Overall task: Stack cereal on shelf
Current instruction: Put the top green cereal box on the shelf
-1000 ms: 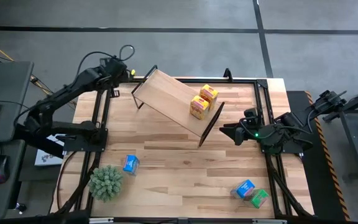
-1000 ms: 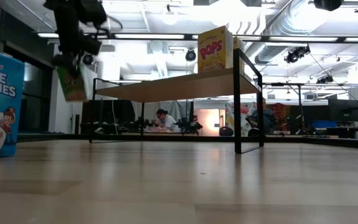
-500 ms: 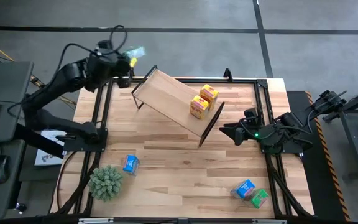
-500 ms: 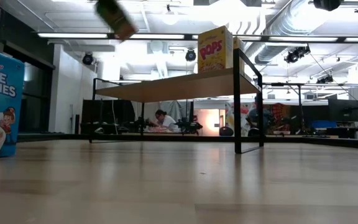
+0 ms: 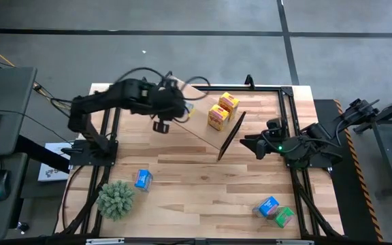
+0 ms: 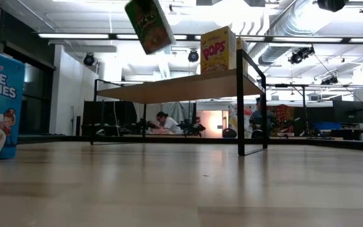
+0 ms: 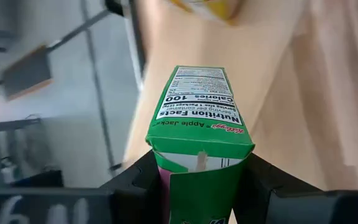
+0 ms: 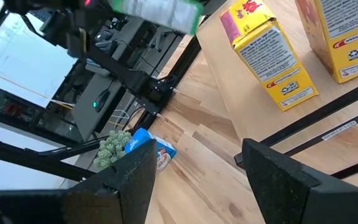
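A green cereal box (image 7: 199, 118) hangs in the air over the left part of the shelf (image 5: 197, 117), with my left gripper (image 7: 201, 163) shut on it. In the low view the green box (image 6: 149, 24) is tilted, well above the shelf's plank (image 6: 175, 85). Two yellow cereal boxes (image 5: 228, 102) (image 5: 217, 117) stand on the plank near its right end. My right gripper (image 5: 250, 144) waits open just right of the shelf's black end frame, and nothing lies between its fingers (image 8: 129, 180). My left gripper pinches the green box between its two fingers, one on each broad side, at the box's flap end (image 7: 188, 186). The fingers slant downward from the table's left, and the box reaches out ahead of them. It is lifted clear and tilted.
A blue box (image 5: 143, 179) and a fuzzy green plant ball (image 5: 116, 199) sit near the front left. Another blue box (image 5: 269, 205) and a green one (image 5: 284, 216) lie at the front right. A black frame rail (image 5: 288, 116) runs along the table's right side.
My left gripper has swung from the table's far left corner up and toward the right, ending over the shelf's left part. It turned as it went. The green box went with it, rose well above the plank and tipped.
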